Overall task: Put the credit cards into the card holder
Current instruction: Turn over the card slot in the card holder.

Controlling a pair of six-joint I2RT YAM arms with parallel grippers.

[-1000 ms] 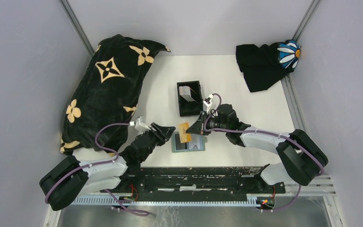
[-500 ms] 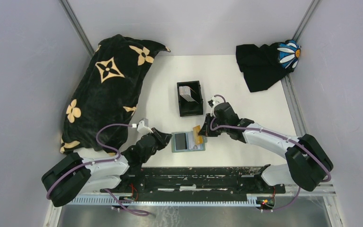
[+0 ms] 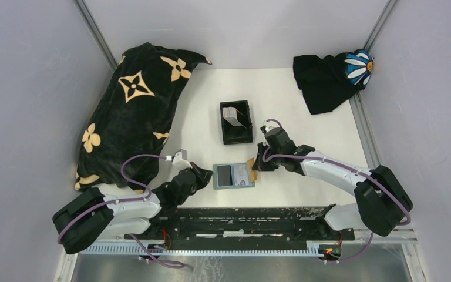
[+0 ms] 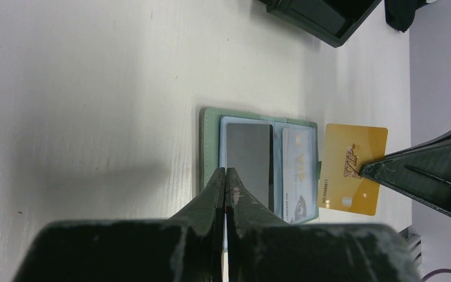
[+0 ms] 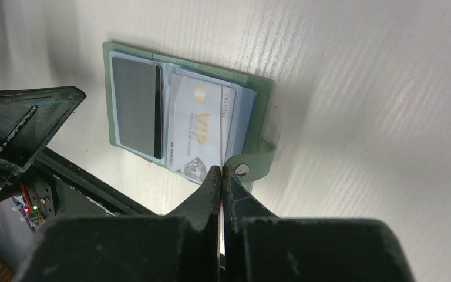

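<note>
**Top view.** A black box stands on the worktop (image 3: 305,147), beyond the green card holder that lies open between the two arms. A stack of whitish cards (image 3: 232,115) leans inside the box. Whether others lie under it cannot be made out.

**Left wrist view.** The left fingers (image 4: 219,189) are clenched tip to tip with nothing visible between them. Their tips sit over the card holder's near edge, and contact with it cannot be judged. The box is cut off at the upper border, showing only a corner. The gold card (image 4: 352,169) lies just beside the card holder and well apart from the box, with one right finger pressed on its face.

**Right wrist view.** The right fingers (image 5: 214,183) are clenched on the gold card, which is edge-on here and shows only as a thin pale line between them. From above, the arm hides all of the card but a tan sliver. Whether it rests on the worktop or is lifted cannot be told.

**Card holder.** The sleeves show a dark rectangle (image 5: 136,106), either a card or an empty window, and a white card (image 5: 202,126) printed "VIP". Anything behind these is hidden.

**Background.** A blanket (image 3: 132,111) and a cloth (image 3: 326,79) lie at the far corners.
</note>
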